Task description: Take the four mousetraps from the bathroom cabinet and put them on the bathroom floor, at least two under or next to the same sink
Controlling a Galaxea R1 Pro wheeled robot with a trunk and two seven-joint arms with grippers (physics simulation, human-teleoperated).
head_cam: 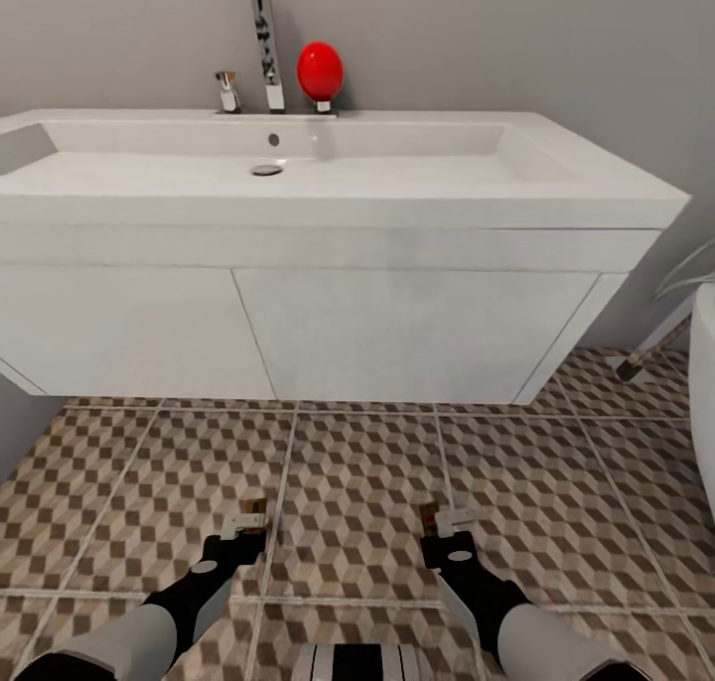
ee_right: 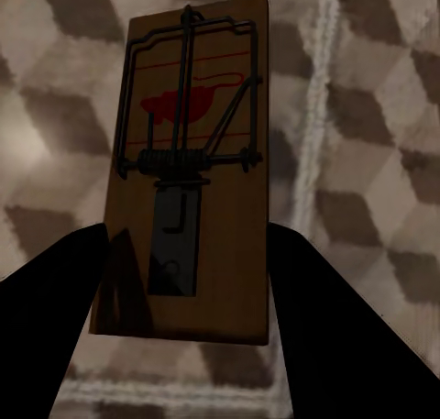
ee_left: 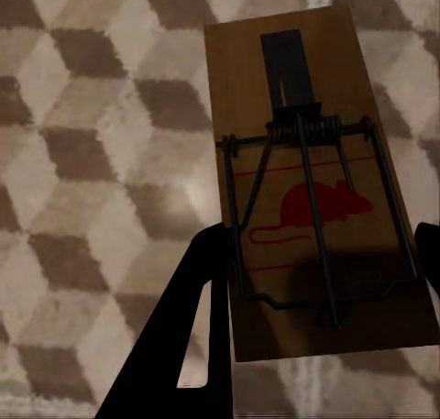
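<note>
Mousetraps: 2 seen, one per gripper. Left gripper [head_cam: 253, 524] has its jaws clamped on the edges of left trap [ee_left: 316, 199]; right gripper [head_cam: 444, 529] likewise pinches right trap [ee_right: 188, 176]. Both held low over the floor [head_cam: 357, 482], just in front of the sink [head_cam: 298, 180], prob so they land next to it. 1 sink, 2 traps; no other traps seen.

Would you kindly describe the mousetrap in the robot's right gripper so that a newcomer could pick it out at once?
Start at the white sink, then drop to the cube-patterned floor before it. Above those tiles the right gripper clamps a tan mousetrap. Unlike the left gripper's mousetrap, its red mouse print sits at the end away from the fingers.
</note>
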